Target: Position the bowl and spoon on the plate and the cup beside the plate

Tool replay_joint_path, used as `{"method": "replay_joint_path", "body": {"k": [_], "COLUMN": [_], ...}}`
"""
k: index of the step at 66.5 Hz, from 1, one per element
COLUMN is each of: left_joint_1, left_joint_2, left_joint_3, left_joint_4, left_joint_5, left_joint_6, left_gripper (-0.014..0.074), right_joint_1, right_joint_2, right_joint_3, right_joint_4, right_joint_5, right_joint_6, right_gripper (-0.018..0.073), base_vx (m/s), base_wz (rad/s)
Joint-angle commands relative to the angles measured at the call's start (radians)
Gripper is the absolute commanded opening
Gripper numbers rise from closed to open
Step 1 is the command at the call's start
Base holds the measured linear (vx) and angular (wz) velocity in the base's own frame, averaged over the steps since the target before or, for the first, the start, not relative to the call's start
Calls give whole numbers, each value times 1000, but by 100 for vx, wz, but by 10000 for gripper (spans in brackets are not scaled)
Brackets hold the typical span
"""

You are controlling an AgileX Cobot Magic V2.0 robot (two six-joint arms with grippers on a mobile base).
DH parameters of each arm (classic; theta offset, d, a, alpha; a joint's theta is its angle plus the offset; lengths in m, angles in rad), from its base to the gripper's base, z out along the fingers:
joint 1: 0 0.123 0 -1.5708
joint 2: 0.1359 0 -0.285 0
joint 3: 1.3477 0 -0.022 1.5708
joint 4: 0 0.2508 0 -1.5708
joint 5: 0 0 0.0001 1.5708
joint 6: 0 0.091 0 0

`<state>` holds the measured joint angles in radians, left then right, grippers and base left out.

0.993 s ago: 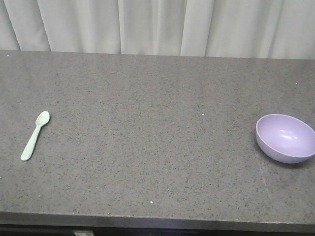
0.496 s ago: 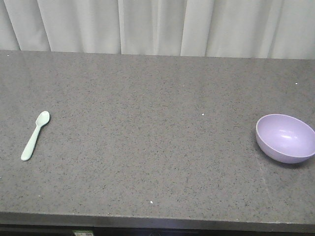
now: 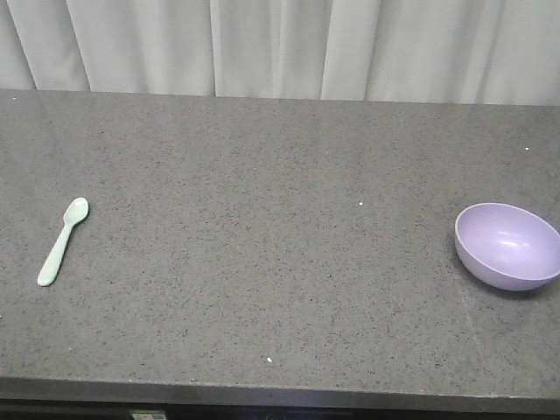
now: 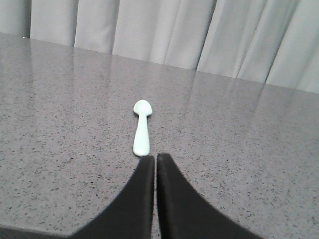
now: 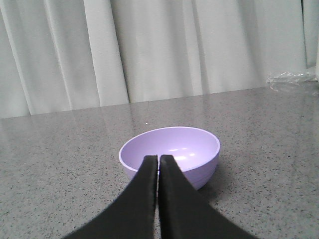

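Spoon (image 4: 141, 132) dead ahead of left pincer (image 4: 155, 157), handle end nearest, long axis in line. Bowl (image 5: 189, 144) dead ahead of right pincer (image 5: 158, 158). Both pincers pressed together.

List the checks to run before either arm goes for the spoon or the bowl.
1. Spoon lying flat with nothing near it: ok.
2. Bowl upright and empty: ok.
3. Left gripper open for the spoon: not ok, jaws closed.
4. Right gripper open for the bowl: not ok, jaws closed.
5. Plate and cup located: cannot tell, neither shows in any view.
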<state>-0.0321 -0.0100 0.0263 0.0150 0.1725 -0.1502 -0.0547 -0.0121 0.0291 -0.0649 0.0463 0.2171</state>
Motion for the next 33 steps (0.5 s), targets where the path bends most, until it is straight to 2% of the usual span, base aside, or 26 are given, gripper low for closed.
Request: {"method": "replay_joint_path", "body": {"k": [1, 33], "left_joint_1": [0, 0], "left_joint_2": [-15, -15], "left_joint_3": [26, 26], "left_joint_4": [-1, -1], "left_joint_5": [-71, -71], "left_joint_6": [-9, -9], "left_gripper": [-7, -7], "right_joint_1": [-6, -6], "right_joint_2": [-9, -9], "right_joint_3": [8, 8], "right_joint_4": [-9, -9], "right_joint_5": [-72, -72], "right_joint_6": [-7, -7], "right_gripper": [-4, -4], "base_vx": [0, 0], "base_wz": [0, 0]}}
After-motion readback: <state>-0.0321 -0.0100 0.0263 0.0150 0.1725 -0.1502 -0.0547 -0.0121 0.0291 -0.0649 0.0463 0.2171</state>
